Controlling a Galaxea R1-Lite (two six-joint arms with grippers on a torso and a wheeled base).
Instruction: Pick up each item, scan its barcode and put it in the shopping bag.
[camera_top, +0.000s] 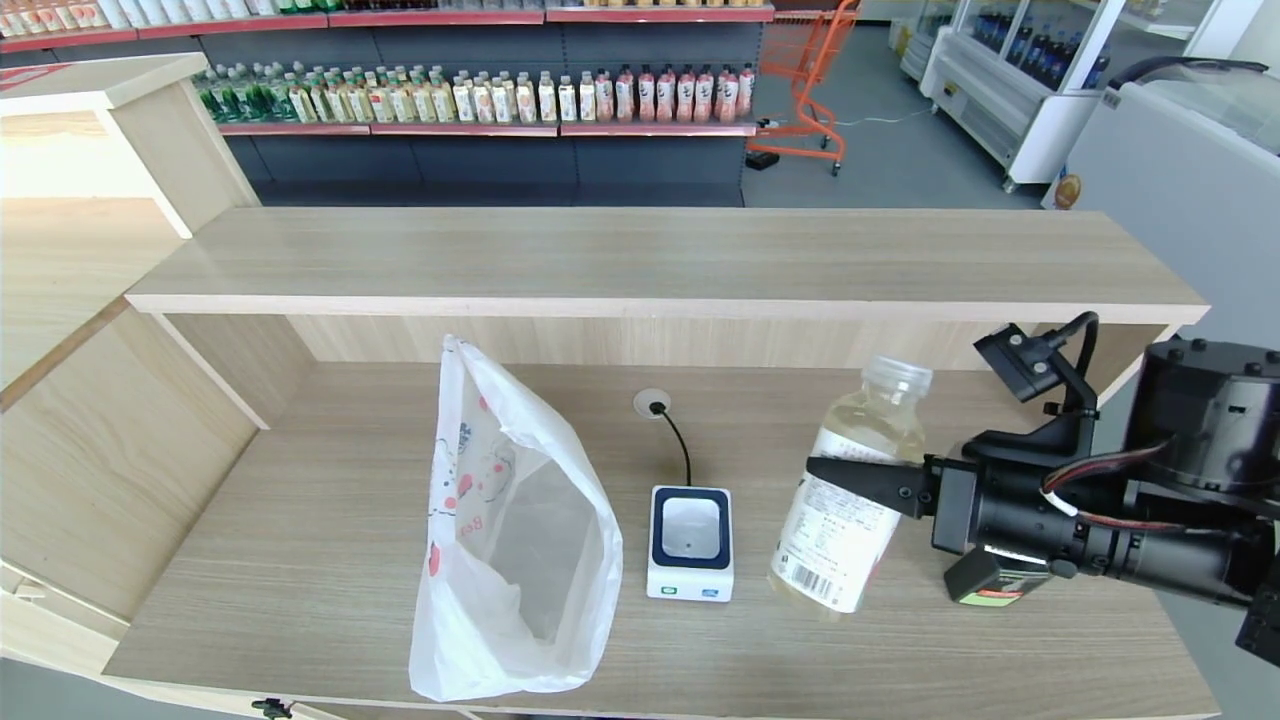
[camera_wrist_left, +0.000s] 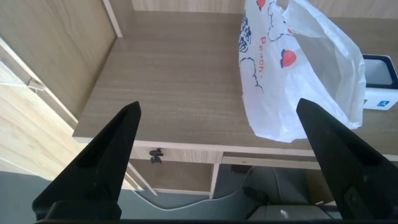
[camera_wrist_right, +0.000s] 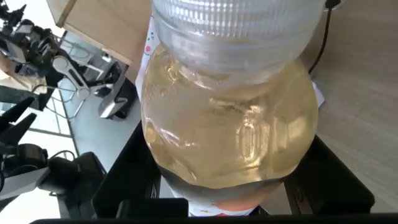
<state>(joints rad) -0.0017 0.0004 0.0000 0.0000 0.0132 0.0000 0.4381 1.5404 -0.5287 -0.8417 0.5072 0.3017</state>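
Pale yellow liquid filled the bottle (camera_top: 840, 540) that the right gripper (camera_top: 835, 478) held, its jaws clamped on the middle of the body. The bottle hung tilted, cap away from me, high over the right half of the bench (camera_top: 300, 540) and just beside the scanner (camera_top: 690, 540). Its barcode sat at the lower end of the label and faced upward and forward, not toward the scanner window. The white shopping bag (camera_top: 510, 540) stood open on the other side of the scanner, near the front edge. I could make out nothing inside it (the plastic was only half transparent). The left gripper (camera_wrist_left: 217, 109) hung off the front-left corner of the bench with its jaws wide apart and nothing between them.

By my judgement the picking up of this item was done, while its scanning and bagging were not yet done. A small dark box (camera_top: 990, 585) under the right arm was part of the arm, not one more item to handle.
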